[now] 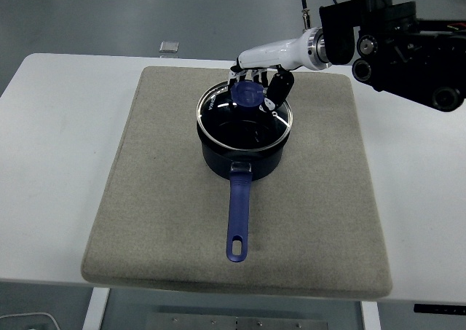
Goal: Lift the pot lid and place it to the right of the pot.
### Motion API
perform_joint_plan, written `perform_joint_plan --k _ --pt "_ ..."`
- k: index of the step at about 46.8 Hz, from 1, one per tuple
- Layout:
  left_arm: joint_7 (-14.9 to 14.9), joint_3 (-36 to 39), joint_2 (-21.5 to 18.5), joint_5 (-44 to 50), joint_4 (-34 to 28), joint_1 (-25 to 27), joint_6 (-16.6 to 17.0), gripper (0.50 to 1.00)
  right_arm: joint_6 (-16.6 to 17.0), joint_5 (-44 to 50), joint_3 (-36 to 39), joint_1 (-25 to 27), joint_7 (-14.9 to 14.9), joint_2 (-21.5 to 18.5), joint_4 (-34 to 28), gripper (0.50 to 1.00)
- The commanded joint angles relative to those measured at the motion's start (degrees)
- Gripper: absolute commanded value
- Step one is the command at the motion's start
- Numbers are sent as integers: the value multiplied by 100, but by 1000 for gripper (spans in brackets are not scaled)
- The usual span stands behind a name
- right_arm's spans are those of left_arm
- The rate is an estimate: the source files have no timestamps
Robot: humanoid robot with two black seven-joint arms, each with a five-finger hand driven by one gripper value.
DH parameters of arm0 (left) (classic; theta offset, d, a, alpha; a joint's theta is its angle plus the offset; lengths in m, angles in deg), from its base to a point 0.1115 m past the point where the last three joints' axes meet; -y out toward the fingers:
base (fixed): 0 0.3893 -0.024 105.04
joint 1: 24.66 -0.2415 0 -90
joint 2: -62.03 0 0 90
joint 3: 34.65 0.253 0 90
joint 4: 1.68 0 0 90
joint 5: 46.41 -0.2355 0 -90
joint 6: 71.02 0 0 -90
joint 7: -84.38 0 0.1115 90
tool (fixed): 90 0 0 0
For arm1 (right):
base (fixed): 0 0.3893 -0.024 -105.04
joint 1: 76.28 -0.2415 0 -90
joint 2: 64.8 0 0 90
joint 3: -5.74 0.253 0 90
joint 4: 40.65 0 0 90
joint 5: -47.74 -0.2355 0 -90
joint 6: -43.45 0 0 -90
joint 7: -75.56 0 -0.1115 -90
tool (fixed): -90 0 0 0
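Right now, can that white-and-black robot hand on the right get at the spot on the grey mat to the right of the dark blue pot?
Probably yes. The right hand grips the glass lid's blue knob, and the grey mat right of the dark blue pot lies bare, with nothing in the way.

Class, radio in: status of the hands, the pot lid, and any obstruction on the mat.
Right hand shut on lid knob. Glass lid just above the pot rim. Mat right of pot bare. Left hand unseen.

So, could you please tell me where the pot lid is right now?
In the head view, the lid sits tilted over the pot on the mat, its knob held by the right hand.
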Motion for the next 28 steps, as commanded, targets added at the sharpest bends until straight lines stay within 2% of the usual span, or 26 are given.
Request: perform_joint_plan --k 1,11,28 --pt "7 0 0 -1 0 9 0 1000 12 -20 -11 -99 9 23 -19 531" --pt "-2 0 0 -1 0 0 0 1000 187 -55 -72 -284 35 321 -124 531" --pt "7 0 0 -1 0 9 0 1000 328 -38 -221 -108 61 840 -581 531"
